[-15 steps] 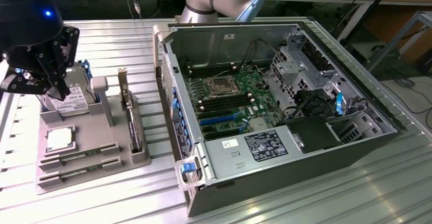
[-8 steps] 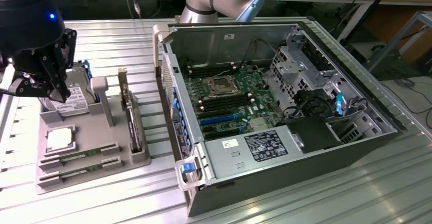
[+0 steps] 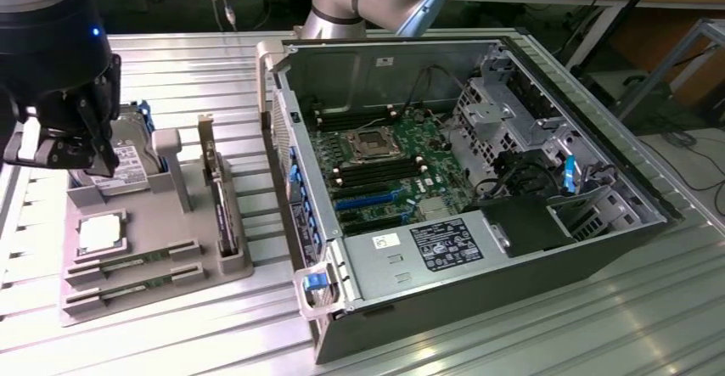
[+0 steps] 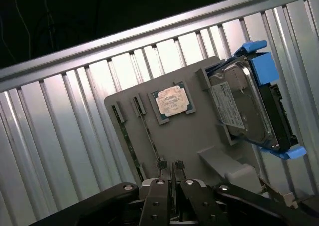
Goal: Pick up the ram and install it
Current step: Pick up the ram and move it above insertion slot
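- The gripper (image 3: 66,157) (image 4: 170,167) hangs over the grey tray (image 3: 159,223), with the hard drive (image 4: 241,109) in its blue caddy off to one side. Its jaws are set narrow, with a slim gap between them, and they hold nothing.
- The ram (image 3: 122,267) (image 4: 148,132) sits in a slot of the tray, with a second stick just beside it and the square processor chip (image 4: 172,100) near both.
- Risk: with so thin a gap, a slightly skewed descent could land a fingertip on top of the stick instead of astride it, jamming it into its slot (or levering it out crooked).
- Risk: the neighbouring stick is near enough for a finger to catch it too.
- Risk: the hard drive and the upright expansion card (image 3: 216,193) stand close by, and the wrist could brush either.
- Writing: the hard drive's white label and the sticker (image 3: 447,244) inside the computer case (image 3: 476,295) carry print, but none of it is readable and no brand can be made out.
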`<action>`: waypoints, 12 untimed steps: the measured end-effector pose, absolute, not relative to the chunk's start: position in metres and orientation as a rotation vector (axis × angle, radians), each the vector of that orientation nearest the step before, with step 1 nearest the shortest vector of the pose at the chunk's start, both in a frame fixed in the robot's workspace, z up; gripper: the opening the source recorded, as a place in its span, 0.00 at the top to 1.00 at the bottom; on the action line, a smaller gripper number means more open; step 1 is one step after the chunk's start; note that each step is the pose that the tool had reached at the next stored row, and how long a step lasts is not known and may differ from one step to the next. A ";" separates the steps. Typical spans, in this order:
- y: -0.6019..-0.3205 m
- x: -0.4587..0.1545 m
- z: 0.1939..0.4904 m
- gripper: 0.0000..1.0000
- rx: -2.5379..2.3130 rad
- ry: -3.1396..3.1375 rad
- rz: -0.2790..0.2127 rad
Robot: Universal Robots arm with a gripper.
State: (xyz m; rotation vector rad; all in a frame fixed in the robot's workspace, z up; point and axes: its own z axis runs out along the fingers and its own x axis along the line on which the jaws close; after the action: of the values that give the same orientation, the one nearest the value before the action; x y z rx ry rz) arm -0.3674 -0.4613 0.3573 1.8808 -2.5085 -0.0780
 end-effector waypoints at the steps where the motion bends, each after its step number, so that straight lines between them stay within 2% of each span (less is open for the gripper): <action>1: -0.461 -0.367 0.356 0.84 1.910 -2.486 -0.078; 9: -0.461 -0.367 0.352 0.83 2.123 -2.301 -0.078; 12: -0.461 -0.367 0.351 0.71 2.189 -2.236 -0.077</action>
State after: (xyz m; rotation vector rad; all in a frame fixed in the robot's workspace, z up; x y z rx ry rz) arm -0.3675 -0.4613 0.3512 2.1890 -2.2365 -0.0773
